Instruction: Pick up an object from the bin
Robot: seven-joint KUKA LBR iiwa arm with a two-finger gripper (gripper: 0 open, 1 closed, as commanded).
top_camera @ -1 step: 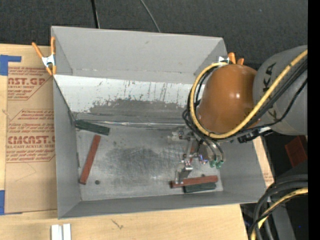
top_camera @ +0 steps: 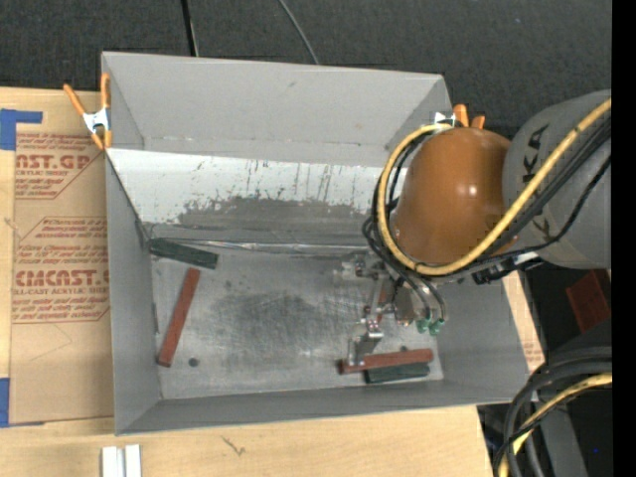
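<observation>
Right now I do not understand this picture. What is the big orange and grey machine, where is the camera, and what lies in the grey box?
The machine is a robot arm reaching in from the right; the orange cover sits on its wrist. The camera looks down on the grey metal bin from above, slightly sideways. The gripper hangs near the bin's lower right corner, over a red-brown bar and a dark green bar lying side by side. At the left lie a red-brown stick and a second dark green bar. Whether anything is held, I cannot tell.
</observation>
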